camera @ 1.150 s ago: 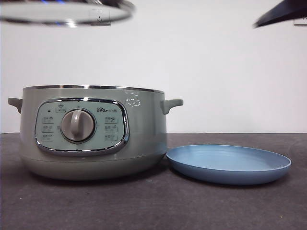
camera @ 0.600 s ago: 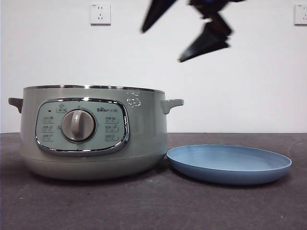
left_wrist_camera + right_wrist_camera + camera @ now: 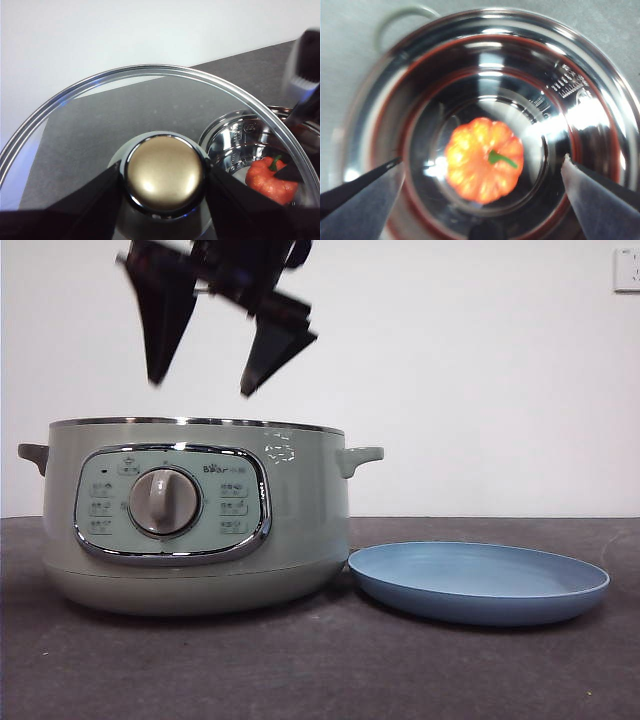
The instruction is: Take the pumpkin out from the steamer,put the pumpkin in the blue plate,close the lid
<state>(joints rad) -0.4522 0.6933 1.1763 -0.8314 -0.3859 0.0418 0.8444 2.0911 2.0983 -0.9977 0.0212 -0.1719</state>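
Orange-red and glossy, the small ribbed toy pumpkin [image 3: 484,159] with its curved green stem sits at the centre of the shiny steel bowl inside the large round sage-green electric steamer [image 3: 195,515]. The steamer stands open on the dark grey table [image 3: 320,670], its chrome-framed control panel and central dial facing the front camera. Just beside it lies the wide, shallow, matte light blue plate [image 3: 478,582], with nothing on it.

The right hand [image 3: 200,385] hangs directly above the open steamer, its two black jaws spread wide and pointing down, holding nothing. The left hand [image 3: 165,185] is closed on the knob of the round domed glass lid [image 3: 100,115] with a chrome rim, holding it lifted off to one side of the pot.

The step in hand appears to be taking the pumpkin out. The next move probably calls for the right hand to go straight down into the bowl so that its jaws pass either side of the pumpkin, then close on its ribbed body.

The front view shows the steamer's outside, the plate and the descending hand, but nothing of the pot's inside and no lid. Only the wrist views show the pumpkin: the right wrist view looks straight down on it between the spread jaws, and the left wrist view glimpses it through the glass.
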